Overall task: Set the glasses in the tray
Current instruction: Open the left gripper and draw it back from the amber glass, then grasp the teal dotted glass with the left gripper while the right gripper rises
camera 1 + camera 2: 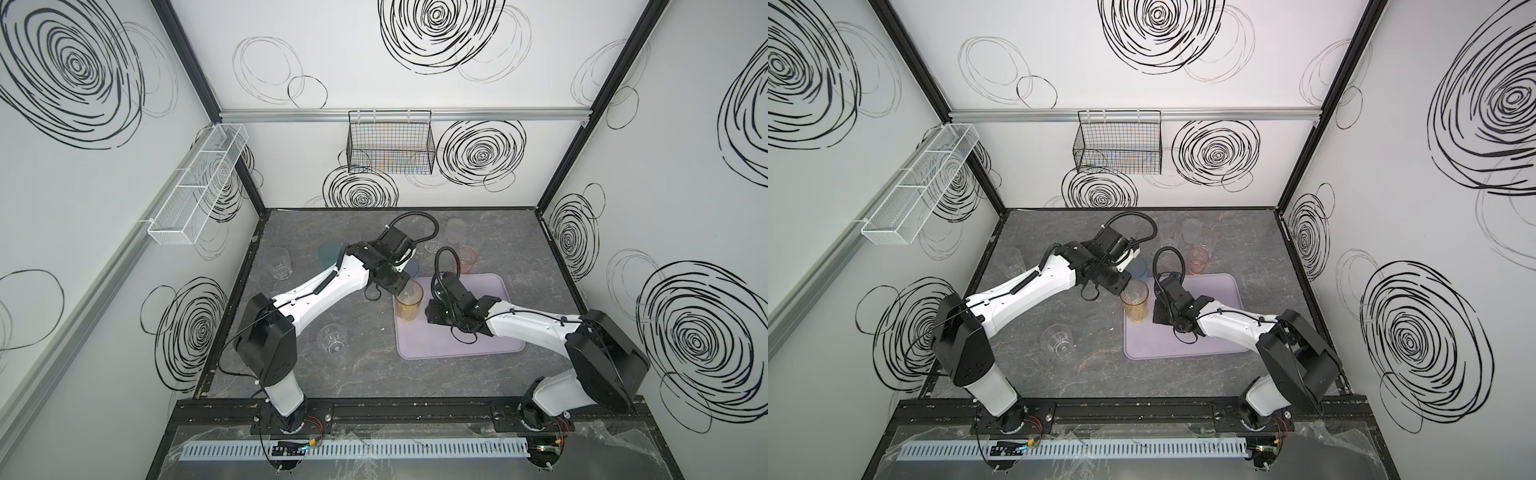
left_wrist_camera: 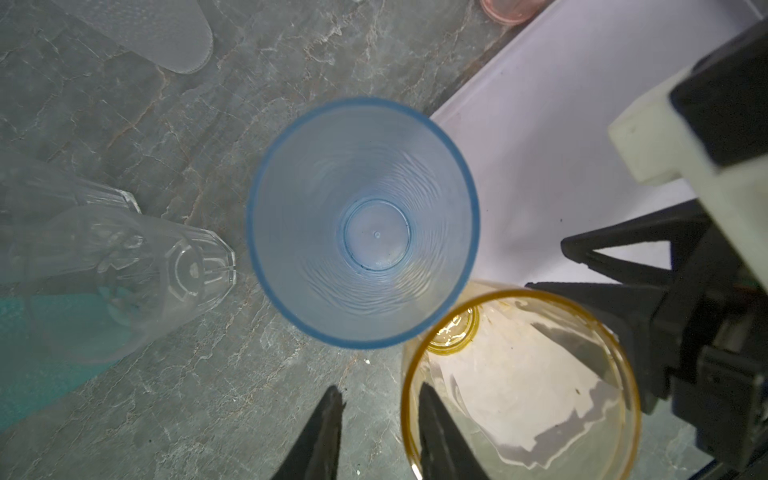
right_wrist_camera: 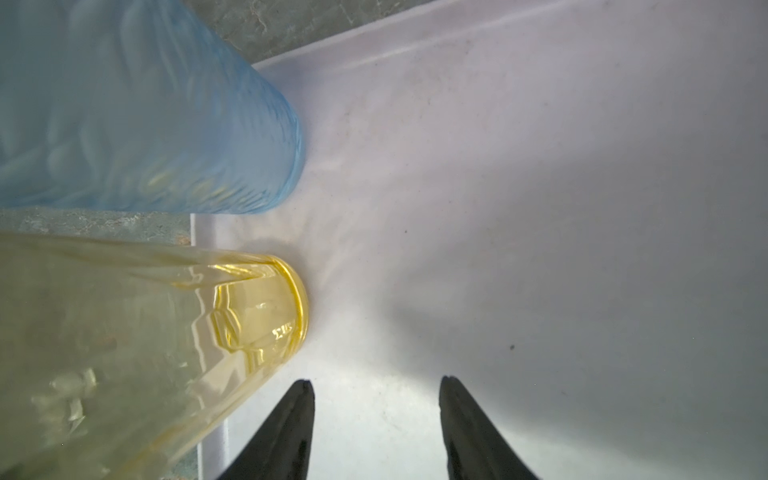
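A tall amber glass (image 1: 408, 302) (image 2: 519, 374) stands upright on the near-left part of the lavender tray (image 1: 478, 336) (image 1: 1208, 340). My left gripper (image 2: 380, 397) hangs over its rim, open, one finger inside the glass and one outside, with a gap to the rim. A blue glass (image 2: 361, 224) (image 3: 145, 116) stands upright in the tray's far-left corner. My right gripper (image 3: 376, 382) (image 1: 430, 313) is open low over the tray (image 3: 540, 166), beside the amber glass (image 3: 166, 324), with nothing between its fingers.
On the grey table stand a teal glass (image 1: 327, 253), clear faceted glasses at the left (image 1: 278, 264) and front (image 1: 332, 338), a pink glass (image 1: 466, 258) and a frosted glass (image 1: 455, 230) behind the tray. A black wire basket (image 1: 390, 145) and a white mesh basket (image 1: 199, 183) hang on the walls.
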Tool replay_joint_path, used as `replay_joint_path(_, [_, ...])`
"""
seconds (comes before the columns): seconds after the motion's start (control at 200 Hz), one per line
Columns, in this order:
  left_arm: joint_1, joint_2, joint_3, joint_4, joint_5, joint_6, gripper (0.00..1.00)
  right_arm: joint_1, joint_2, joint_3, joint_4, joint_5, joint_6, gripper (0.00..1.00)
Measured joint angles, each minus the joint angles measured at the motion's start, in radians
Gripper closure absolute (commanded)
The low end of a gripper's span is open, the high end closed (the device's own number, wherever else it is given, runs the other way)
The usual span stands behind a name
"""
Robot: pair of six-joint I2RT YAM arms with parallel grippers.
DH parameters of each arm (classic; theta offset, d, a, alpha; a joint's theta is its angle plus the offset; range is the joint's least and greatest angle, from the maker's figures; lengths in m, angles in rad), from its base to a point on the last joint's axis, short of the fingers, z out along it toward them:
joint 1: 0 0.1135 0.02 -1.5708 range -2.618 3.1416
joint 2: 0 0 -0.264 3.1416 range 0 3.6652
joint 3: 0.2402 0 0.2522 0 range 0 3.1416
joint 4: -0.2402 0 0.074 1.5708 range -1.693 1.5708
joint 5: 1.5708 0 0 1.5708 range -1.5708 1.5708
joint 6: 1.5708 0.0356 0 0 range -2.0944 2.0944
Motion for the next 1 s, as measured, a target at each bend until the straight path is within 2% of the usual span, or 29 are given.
replay_joint_path(0.16, [0.024, -0.049, -0.034, 0.042, 0.008, -0.008, 0.5, 0.002, 0.004, 0.024, -0.03, 0.025, 0.009, 0.47])
replay_joint_path(0.4, [0.088, -0.264, -0.197, 0.188, -0.026, -0.029, 0.39, -0.026, -0.038, 0.079, -0.103, 0.075, -0.008, 0.47])
replay_joint_path(0.51, [0.121, -0.367, -0.303, 0.277, -0.072, -0.045, 0.28, -0.064, -0.062, 0.119, -0.133, 0.092, -0.029, 0.47])
replay_joint_path(0.65, [0.168, -0.494, -0.44, 0.389, -0.139, -0.073, 0.09, -0.084, -0.066, 0.203, -0.179, 0.117, -0.062, 0.47])
replay_joint_path(0.865, [0.328, -0.636, -0.572, 0.496, -0.153, -0.143, 0.05, -0.037, -0.061, 0.396, -0.251, 0.187, -0.123, 0.47])
replay_joint_path(0.996, [0.366, -0.645, -0.586, 0.519, -0.142, -0.18, 0.05, 0.016, -0.051, 0.492, -0.259, 0.229, -0.173, 0.47])
